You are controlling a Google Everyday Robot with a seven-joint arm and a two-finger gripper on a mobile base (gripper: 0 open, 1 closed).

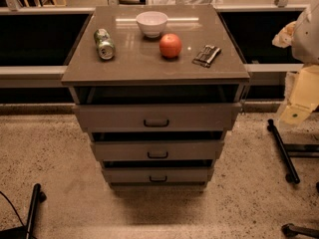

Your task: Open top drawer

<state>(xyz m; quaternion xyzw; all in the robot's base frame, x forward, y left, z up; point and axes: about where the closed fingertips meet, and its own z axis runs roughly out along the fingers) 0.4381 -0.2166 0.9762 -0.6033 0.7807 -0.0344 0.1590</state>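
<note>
The gripper (299, 103) hangs at the right edge, well apart from the cabinet, and I cannot tell whether it is released or clenched. The top drawer (199, 116) sits just under the tabletop, its small loop handle (156, 123) untouched. A low approach could hook the middle drawer (199, 151) instead, and a sharp tug might roll the can (104, 44) or the apple (170, 45).

Three grey drawers (124, 151) sit under the tabletop (139, 59), the top drawer (114, 117) among them, each with one loop handle (156, 123). On the tabletop are one white bowl (152, 23), one red apple (170, 46), one green can (104, 44) and one dark packet (207, 55). One claw (301, 98) is right of the tabletop.
</note>
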